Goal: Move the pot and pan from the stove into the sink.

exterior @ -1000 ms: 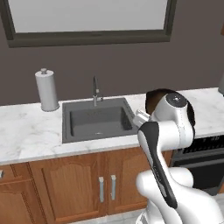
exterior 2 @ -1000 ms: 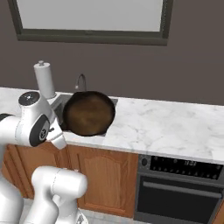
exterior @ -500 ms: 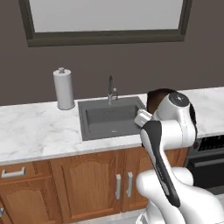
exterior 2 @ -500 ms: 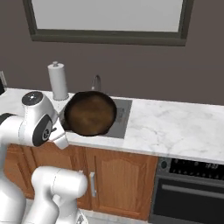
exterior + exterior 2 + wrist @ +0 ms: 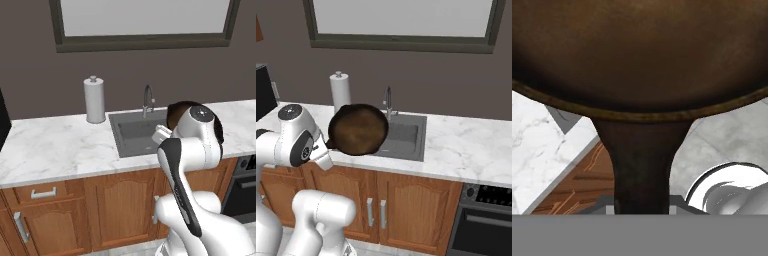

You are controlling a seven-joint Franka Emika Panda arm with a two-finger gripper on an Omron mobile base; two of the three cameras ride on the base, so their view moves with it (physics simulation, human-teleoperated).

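Gripper (image 5: 642,207) clamped on the pan (image 5: 358,129) by its handle, so the pan rides level. It's held above the counter front by the sink (image 5: 401,140), prob for the drop-in.

The white arm rose from the base and bent sharply at the elbow, its forearm reaching forward and low. The gripper (image 5: 642,207) was clamped tight on the handle of the pan (image 5: 358,129), which it carried raised and roughly level.
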